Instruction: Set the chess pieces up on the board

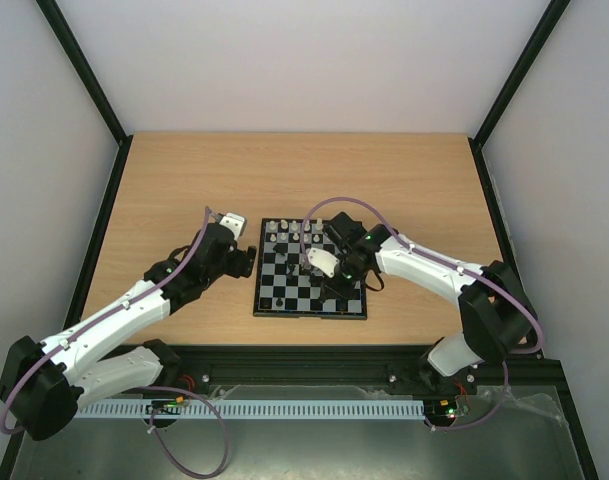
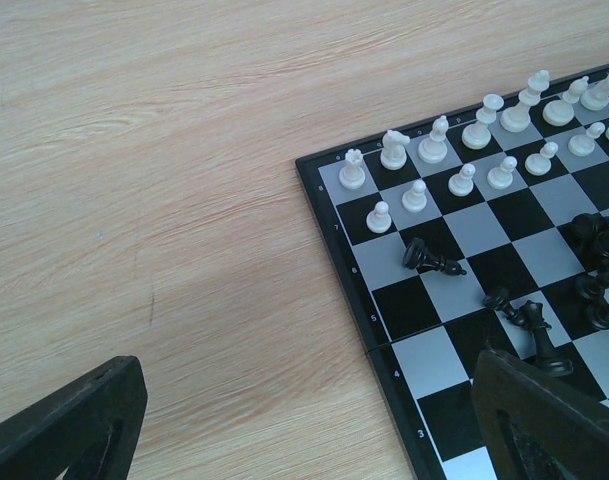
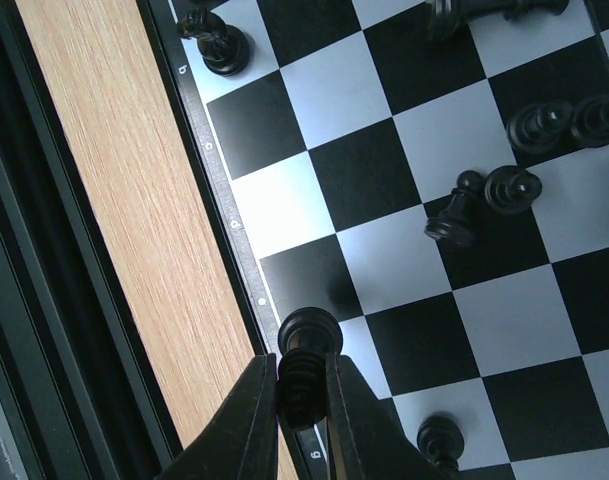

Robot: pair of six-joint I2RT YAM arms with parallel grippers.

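Observation:
The board [image 1: 258, 298] lies mid-table with white chess pieces [image 2: 429, 150] standing in two rows along its far edge. Black chess pieces [image 2: 430, 261] lie toppled or stand loose across the middle squares. My right gripper [image 3: 302, 368] hangs over the board's near edge [image 3: 219, 180], shut on a black piece [image 3: 307, 332], base pointing away from the fingers. Other black pieces [image 3: 224, 45] stand on edge squares nearby, and a fallen one [image 3: 452, 218] lies further in. My left gripper [image 2: 314, 445] hovers open at the board's left rim [image 2: 334, 240], nothing between its fingers [image 2: 79, 425].
Bare wooden tabletop [image 1: 184, 190] surrounds the board. A black frame rail [image 3: 44, 300] runs along the table's near edge beside my right gripper. Enclosure walls [image 1: 44, 150] close in the left, right and back sides.

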